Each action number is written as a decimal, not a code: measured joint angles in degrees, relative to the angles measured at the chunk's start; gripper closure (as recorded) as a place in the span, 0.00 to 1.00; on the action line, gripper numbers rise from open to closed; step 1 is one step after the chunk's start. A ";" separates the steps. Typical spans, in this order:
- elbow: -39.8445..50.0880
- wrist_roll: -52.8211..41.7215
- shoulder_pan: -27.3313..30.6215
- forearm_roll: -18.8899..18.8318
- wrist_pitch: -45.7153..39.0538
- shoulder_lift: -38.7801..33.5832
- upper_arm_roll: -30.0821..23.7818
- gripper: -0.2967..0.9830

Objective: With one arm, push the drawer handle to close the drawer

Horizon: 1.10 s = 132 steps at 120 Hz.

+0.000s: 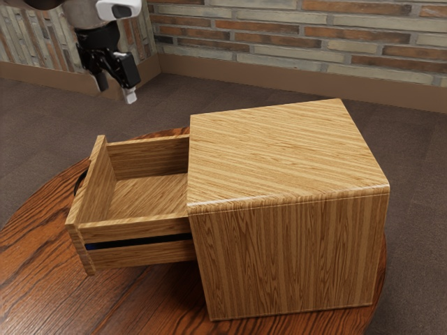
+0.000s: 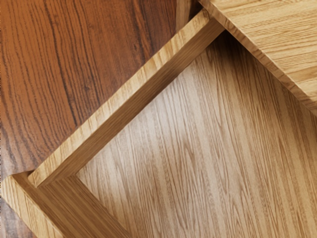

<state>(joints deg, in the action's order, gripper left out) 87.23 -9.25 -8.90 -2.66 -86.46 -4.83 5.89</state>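
In the exterior view my gripper [image 1: 116, 86] is up at the upper left, its fingers spread with nothing between them. It hangs above and apart from the pulled-out drawer [image 1: 103, 188], beyond the drawer's far side. The dark handle [image 1: 79, 183] is partly hidden behind the drawer's front panel, on its outer face. The drawer sticks out of the wooden cabinet [image 1: 286, 153] toward the exterior view's left. The wrist view looks down on the drawer floor [image 2: 163, 153], one side wall and part of the front panel [image 2: 29, 208].
A reddish-brown round table [image 1: 35, 265] carries the cabinet. The cabinet's top edge [image 2: 267, 59] stands higher than the drawer walls in the wrist view. A brick wall [image 1: 293, 42] rises in the background.
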 joint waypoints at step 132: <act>45.06 -50.69 11.70 -9.52 -18.53 -31.53 4.18 0.83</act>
<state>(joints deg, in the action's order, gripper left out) 132.29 -59.94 2.80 -12.18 -104.99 -36.35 10.07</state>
